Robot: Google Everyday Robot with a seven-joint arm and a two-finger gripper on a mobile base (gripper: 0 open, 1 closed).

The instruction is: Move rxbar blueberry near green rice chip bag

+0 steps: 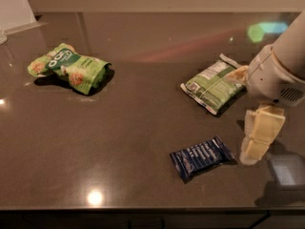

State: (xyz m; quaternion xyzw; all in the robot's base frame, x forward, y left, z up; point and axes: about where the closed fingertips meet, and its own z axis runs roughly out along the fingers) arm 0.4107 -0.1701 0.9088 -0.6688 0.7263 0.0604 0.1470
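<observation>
The rxbar blueberry (202, 157), a small dark navy wrapper with white lettering, lies flat on the dark table near the front, right of centre. The green rice chip bag (70, 67), bright lime green and puffy with rice cake pictures, lies at the far left. My gripper (259, 136) hangs at the right edge of the view, just right of the bar and a little above the table. It holds nothing.
A flatter, darker green packet (213, 85) with a white label and white crimped edges lies at the right, behind the bar and under my arm (281, 66). A white object (12, 6) stands at the back left corner. The table's front edge (143, 209) runs along the bottom.
</observation>
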